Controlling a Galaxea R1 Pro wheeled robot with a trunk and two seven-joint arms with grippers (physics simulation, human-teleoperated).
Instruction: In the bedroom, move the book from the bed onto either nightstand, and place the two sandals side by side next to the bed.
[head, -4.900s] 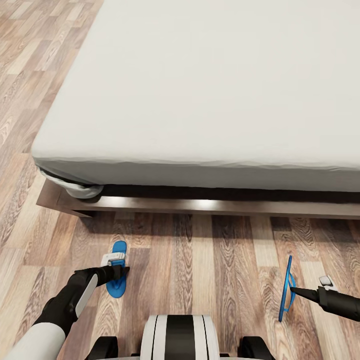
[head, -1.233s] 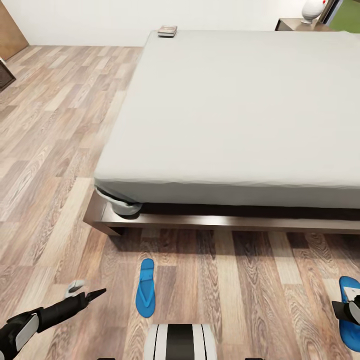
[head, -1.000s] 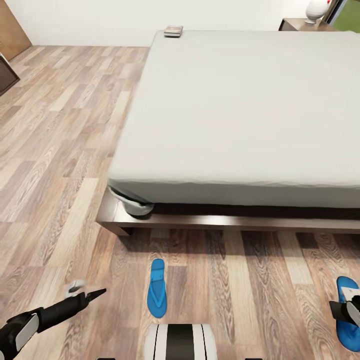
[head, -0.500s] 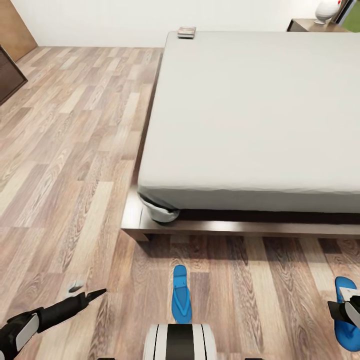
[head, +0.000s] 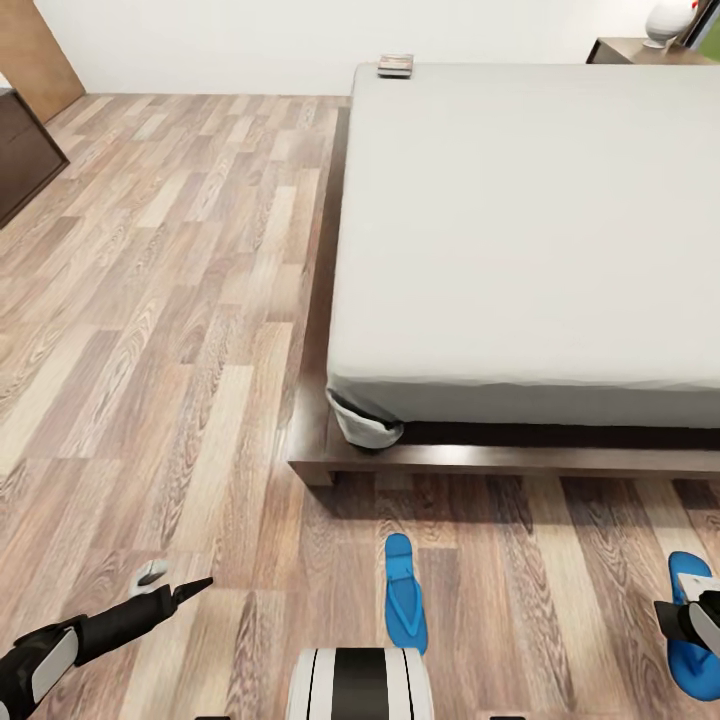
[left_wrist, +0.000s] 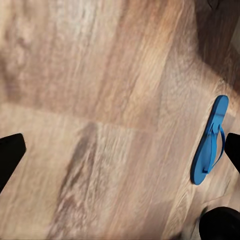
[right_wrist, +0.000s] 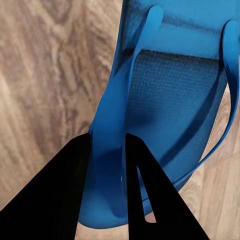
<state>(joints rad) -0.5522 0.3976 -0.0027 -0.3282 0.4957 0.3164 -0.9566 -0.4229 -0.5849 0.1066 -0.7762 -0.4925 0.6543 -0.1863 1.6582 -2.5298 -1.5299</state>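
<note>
Now camera swung left, sandal (head: 405, 604) seemingly unmoved

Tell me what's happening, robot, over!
Right gripper jaws shut on one sandal. Left gripper open, empty, above floor. Other sandal flat on floor near bed. Book on bed's far corner.

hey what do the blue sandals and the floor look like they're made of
The sandals: likely foam or rubber, matte, with a fine pebbled footbed seen in the right wrist view. The floor: wood-look planks with visible grain and plank seams, low sheen; real wood or laminate can't be told.
</note>
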